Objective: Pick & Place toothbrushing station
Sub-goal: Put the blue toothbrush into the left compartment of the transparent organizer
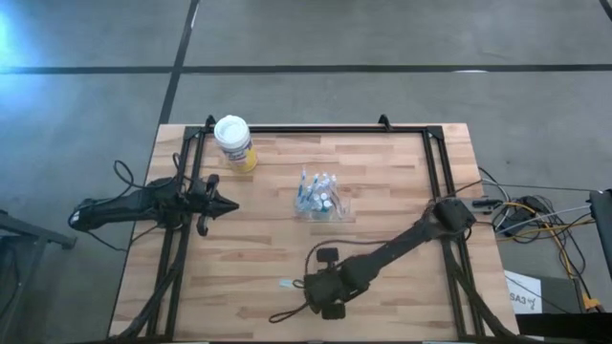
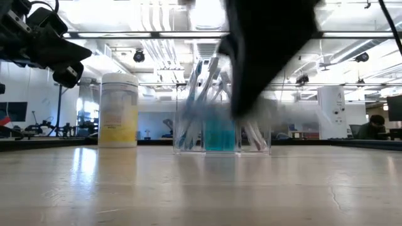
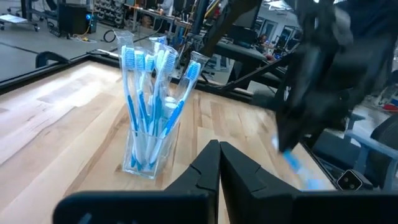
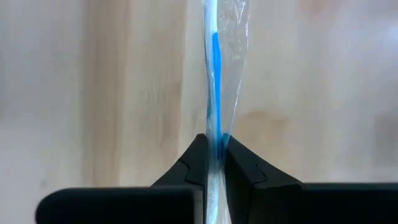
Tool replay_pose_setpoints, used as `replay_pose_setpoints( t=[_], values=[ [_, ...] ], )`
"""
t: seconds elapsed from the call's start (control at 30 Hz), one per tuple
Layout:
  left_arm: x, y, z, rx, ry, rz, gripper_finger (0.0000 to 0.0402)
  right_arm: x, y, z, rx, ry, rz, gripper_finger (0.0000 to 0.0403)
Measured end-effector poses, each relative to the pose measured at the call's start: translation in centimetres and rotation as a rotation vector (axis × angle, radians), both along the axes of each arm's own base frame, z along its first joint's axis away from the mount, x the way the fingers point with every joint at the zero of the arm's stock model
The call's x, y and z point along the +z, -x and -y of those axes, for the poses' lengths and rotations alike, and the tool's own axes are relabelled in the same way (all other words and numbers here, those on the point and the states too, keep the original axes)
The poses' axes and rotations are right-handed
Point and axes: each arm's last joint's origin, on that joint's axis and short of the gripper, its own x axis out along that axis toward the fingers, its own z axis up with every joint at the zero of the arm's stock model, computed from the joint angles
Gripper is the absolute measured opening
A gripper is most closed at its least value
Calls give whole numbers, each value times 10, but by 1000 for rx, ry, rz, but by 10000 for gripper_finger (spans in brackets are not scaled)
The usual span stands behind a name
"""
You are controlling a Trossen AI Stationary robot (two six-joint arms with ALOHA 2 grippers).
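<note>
The right gripper [image 4: 214, 163] is pinched on a blue-and-white toothbrush [image 4: 213, 81] in a clear wrapper, which runs straight out ahead from between its fingers. Beneath it lies the bare wooden table [image 1: 402, 287]; in the high view this gripper [image 1: 304, 285] sits low at the near edge, with the wrapped brush [image 1: 287, 283] held in its fingers above the boards. Well beyond it, toward the middle of the table, stands the clear holder [image 1: 320, 201] already stocked with upright toothbrushes [image 3: 146, 93].

The left gripper [image 3: 219, 163] is pressed together on nothing, waiting off to its own side and facing the holder [image 3: 149, 146]. The yellow canister [image 1: 235, 145] stands past it, near the far rail.

By my judgement the pick is just made; the lift is under way, and the rest of the carry to the holder and the drop-in remain.
</note>
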Motion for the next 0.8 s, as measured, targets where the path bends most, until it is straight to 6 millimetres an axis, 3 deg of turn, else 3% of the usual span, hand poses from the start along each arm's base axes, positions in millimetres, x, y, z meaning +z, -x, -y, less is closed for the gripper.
replay_pose_setpoints(
  t=[0.27, 0.37, 0.53, 0.67, 0.8],
  values=[
    [1, 0, 0, -10, -96, 16, 13, 90, 23, 27, 207, 7, 274, 17],
    [5, 1, 0, -14, -156, 32, 9, 121, 43, 45, 272, 8, 408, 17],
    [10, 1, 0, -13, -213, 81, 5, 154, 87, 82, 376, -76, 679, 16],
    [16, 0, 0, 9, -264, 151, 6, 160, 131, 117, 348, -67, 851, 17],
    [21, 1, -1, 26, -266, 205, 6, 141, 168, 140, 317, -63, 975, 21]
  ],
)
